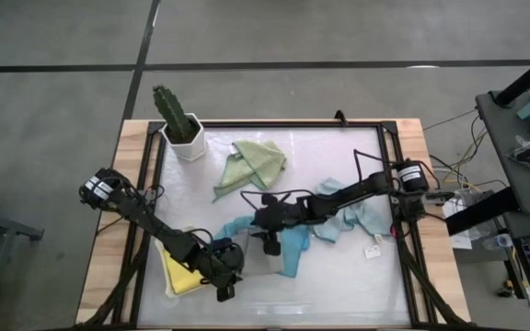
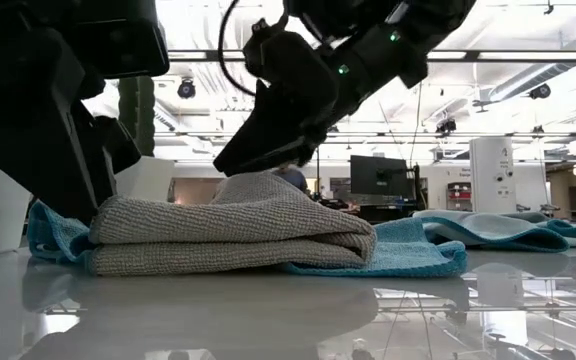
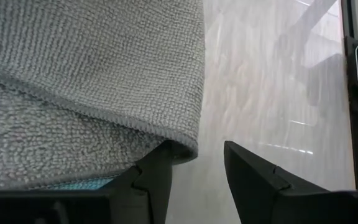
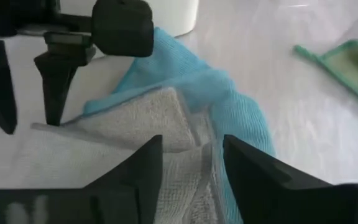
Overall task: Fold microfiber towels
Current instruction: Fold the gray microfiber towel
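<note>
A grey towel [image 2: 228, 230], folded into two layers, lies on a spread teal towel [image 2: 408, 255] near the table's middle. My left gripper [image 3: 194, 174] stands open at the grey towel's near-left corner [image 3: 182, 146], with the corner reaching in between its fingers. My right gripper [image 4: 191, 165] hovers open over the top layer's far corner [image 4: 160, 118], slanting down from the right side. In the high view my left gripper [image 1: 233, 273] and my right gripper [image 1: 270, 244] flank the grey towel [image 1: 258, 262]. My left gripper has the grey towel's corner between its fingers. The hemmed corner of the grey towel's top layer [image 3: 182, 146] reaches past one fingertip into the gap; whether they touch, I cannot tell. My right gripper's fingertips stand at the raised ridge of the top layer [image 2: 268, 180]; whether they touch it, I cannot tell.
A sage green towel [image 1: 251, 164] lies crumpled at the far middle, a yellow towel [image 1: 180, 274] under my left arm, and a pale blue towel [image 1: 362, 216] under my right arm. A cactus in a white pot [image 1: 180, 124] stands at the far left corner.
</note>
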Available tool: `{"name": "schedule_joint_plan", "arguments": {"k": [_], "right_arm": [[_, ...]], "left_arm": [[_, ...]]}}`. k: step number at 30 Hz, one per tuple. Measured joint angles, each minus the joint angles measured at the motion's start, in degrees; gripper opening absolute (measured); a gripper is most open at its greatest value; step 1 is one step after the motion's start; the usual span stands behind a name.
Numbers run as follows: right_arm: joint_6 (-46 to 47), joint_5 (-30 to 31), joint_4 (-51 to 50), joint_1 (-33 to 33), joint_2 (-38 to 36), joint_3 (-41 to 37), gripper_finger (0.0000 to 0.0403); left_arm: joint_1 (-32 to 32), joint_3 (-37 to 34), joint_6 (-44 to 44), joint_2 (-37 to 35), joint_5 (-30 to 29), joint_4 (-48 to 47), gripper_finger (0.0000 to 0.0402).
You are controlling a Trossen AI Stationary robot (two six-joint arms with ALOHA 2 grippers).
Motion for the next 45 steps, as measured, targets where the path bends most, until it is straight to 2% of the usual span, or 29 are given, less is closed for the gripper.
{"name": "schedule_joint_plan", "arguments": {"k": [7, 9, 18, 23, 32, 45], "right_arm": [[0.66, -1.04, -0.76, -1.96, 0.55, -0.24, 0.0202], [0.66, -1.17, -0.22, -2.08, 0.86, -0.24, 0.0203], [2.45, -8.47, 2.66, -2.06, 4.68, -0.22, 0.0188], [1.95, -10.00, 3.13, -2.08, 4.51, -0.11, 0.0153], [0.40, -10.00, 3.10, -2.08, 4.35, 0.22, 0.0019], [-7.13, -12.14, 3.09, -1.42, 4.39, 6.39, 0.0011]], "left_arm": [[0.00, -0.04, 0.00, -0.02, -0.02, 0.15, 0.0129], [0.00, -0.07, 0.02, -0.02, -0.02, 0.13, 0.0129], [0.02, -0.18, 0.02, -0.04, -0.04, 0.12, 0.0129], [0.01, -0.22, 0.04, -0.04, -0.04, -0.03, 0.0129], [-0.29, 0.26, -0.01, -0.24, 0.81, -0.08, 0.0129], [-4.17, 2.34, -0.08, -2.88, 1.81, -0.44, 0.0129]]}}
